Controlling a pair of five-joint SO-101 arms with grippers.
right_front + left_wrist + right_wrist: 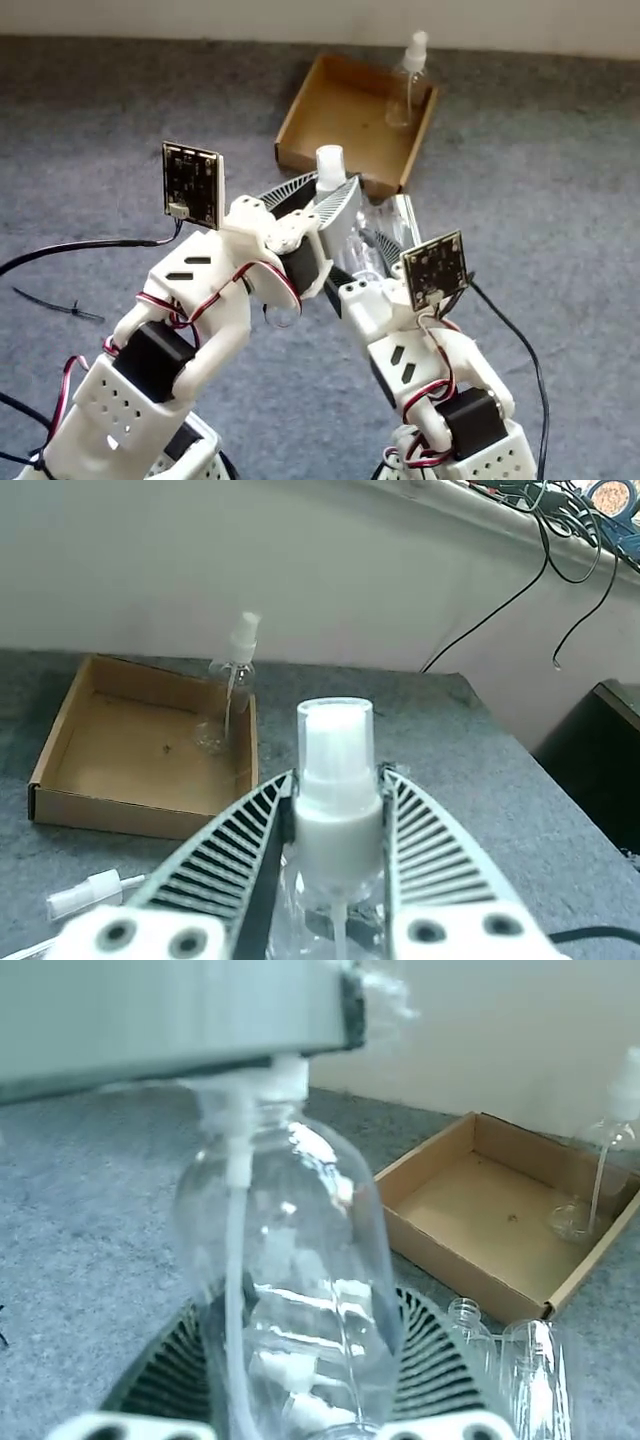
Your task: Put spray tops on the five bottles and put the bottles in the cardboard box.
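The right gripper (302,1305) is clamping the body of a clear bottle (285,1210), its two ribbed fingers pressing on either side. The bottle is held in the air, roughly upright, in front of the cardboard box (300,115), long axis vertical, neck pointing up, with the thin tube hanging down inside it. The left gripper (338,780) is closing on the white spray top (335,730) sitting on that neck, its fingers squeezing the collar and the cap pointing straight up.

A loose spray top (88,893) is lying on its side on the grey carpet (540,200), on the near side of the box. Two topless bottles (468,1322) are sitting just before the box's near wall; I cannot tell whether they are standing or lying.

A second bottle (408,85) with a top on is standing upright in the box's far corner.
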